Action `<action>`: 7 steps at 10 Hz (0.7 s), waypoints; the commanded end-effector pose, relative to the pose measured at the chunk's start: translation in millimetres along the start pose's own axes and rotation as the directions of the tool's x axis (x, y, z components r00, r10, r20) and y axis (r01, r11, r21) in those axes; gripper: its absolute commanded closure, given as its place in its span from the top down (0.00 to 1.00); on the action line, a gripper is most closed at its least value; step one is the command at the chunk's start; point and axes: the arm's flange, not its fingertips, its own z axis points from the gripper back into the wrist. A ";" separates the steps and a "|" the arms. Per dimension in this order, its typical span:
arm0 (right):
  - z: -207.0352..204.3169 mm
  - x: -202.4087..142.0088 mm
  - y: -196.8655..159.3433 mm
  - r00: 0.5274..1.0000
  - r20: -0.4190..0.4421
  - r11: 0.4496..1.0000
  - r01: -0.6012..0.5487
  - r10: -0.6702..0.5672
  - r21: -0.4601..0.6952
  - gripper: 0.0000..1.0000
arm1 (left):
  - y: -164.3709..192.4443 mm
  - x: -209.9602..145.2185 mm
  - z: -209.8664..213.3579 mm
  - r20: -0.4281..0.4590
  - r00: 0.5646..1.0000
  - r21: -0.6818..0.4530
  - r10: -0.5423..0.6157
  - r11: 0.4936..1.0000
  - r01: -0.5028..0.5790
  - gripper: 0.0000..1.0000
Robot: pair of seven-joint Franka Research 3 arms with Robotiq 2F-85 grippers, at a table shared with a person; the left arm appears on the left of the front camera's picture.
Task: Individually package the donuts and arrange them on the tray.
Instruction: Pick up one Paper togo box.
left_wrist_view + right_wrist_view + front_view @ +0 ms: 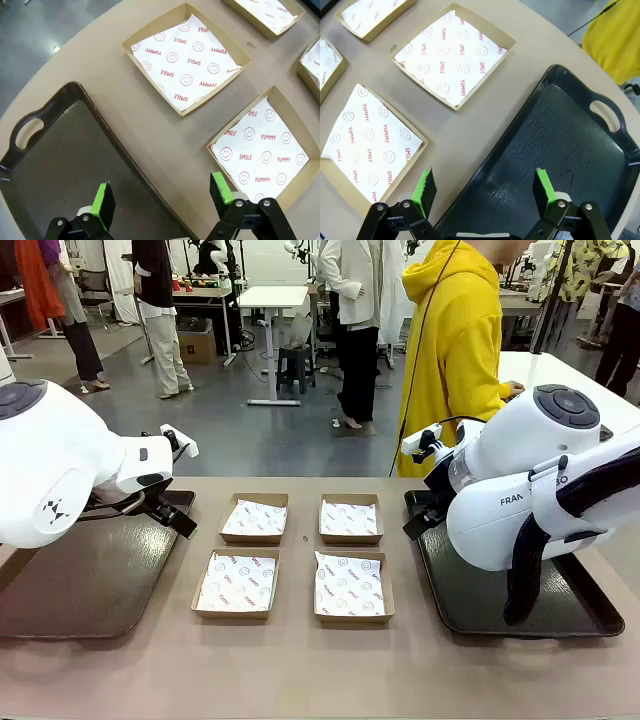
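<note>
Now, front: four paper-lined boxes (pixel 236 614) mid-table (pixel 300 670); left tray (pixel 90 580) and right tray (pixel 480 600) at its side edges. Left wrist: left gripper (pixel 161 192), jaws wide, straddles left tray's rim; paper (pixel 187 62) reads SMILE, YUMMY. Right wrist: right gripper (pixel 484 182), jaws wide, straddles right tray's rim.

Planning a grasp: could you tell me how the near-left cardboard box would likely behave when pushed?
Empty and shallow, the cardboard box probably is light and slides easily. Its thin walls may flex if pinched. The paper liner looks loose and might shift.
</note>
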 end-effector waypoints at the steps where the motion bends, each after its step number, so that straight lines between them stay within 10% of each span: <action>1: 0.0 0.0 0.0 1.000 0.000 1.000 0.000 0.000 0.000 1.00 | -0.1 0.0 0.0 0.000 1.000 0.000 0.000 1.000 0.000 1.00; 7: 0.0 0.0 0.0 1.000 0.000 1.000 0.000 0.000 0.000 1.00 | -0.1 0.0 0.0 0.000 1.000 0.000 0.000 1.000 0.000 1.00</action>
